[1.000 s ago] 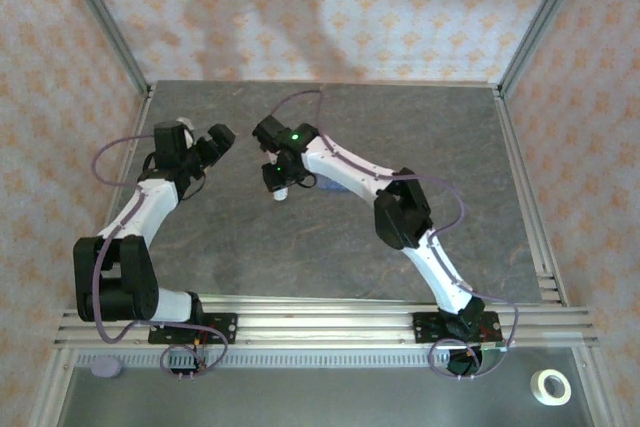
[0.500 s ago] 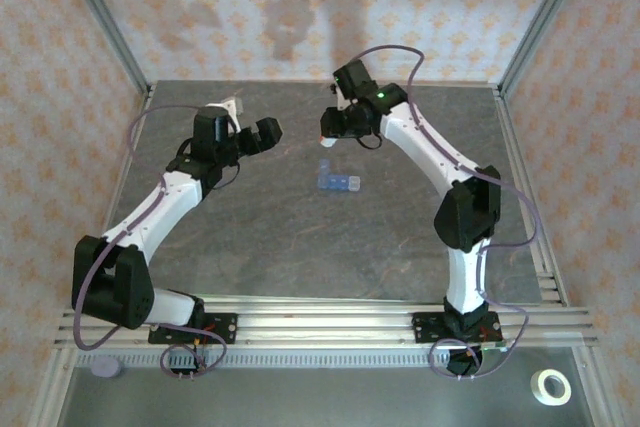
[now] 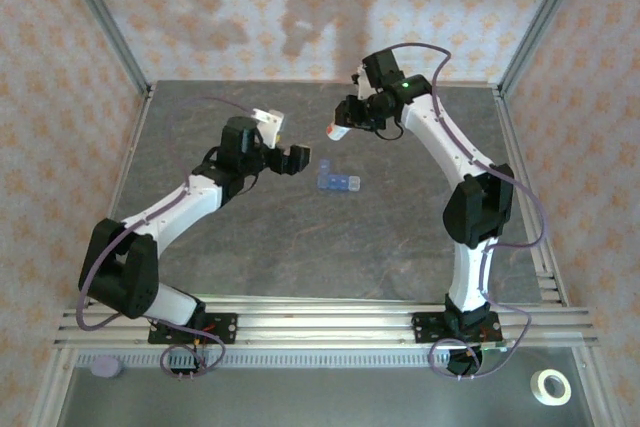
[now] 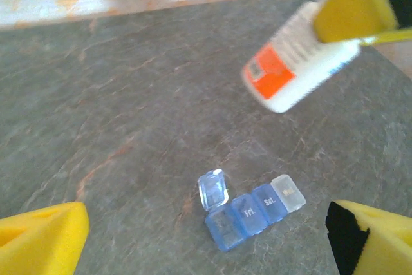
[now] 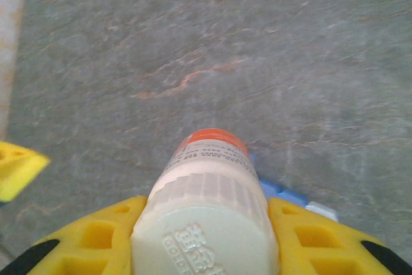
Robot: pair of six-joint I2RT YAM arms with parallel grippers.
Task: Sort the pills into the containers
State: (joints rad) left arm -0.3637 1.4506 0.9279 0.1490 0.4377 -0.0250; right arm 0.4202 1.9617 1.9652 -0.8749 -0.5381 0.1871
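Well, the pill box [image 4: 254, 210] lies flat on the grey table [image 3: 250, 247], a blue strip of four joined compartments out in the middle of the surface. The compartment at one end stands open, its clear lid [image 4: 213, 189] flipped back beside it. The next two lids are shut and read Fri and Sat, and the last one looks whitish (its lettering is too faint to read). Whether anything lies in the open compartment cannot be told.

The left gripper [image 3: 291, 158] hangs above the table just to the left of the pill box, jaws spread wide with nothing between them. In its wrist view the yellow fingers [image 4: 45, 243] sit at the two bottom corners, and the pill box lies on the table between them.

The right gripper [image 3: 352, 123] is on the far side of the pill box, raised off the table, and is clamped on a small white bottle [image 4: 296, 72]. The bottle is tilted, its orange end pointing down toward the table and its embossed cap facing the right wrist camera. From that camera a blue edge of the pill box peeks out just past the bottle's orange end.
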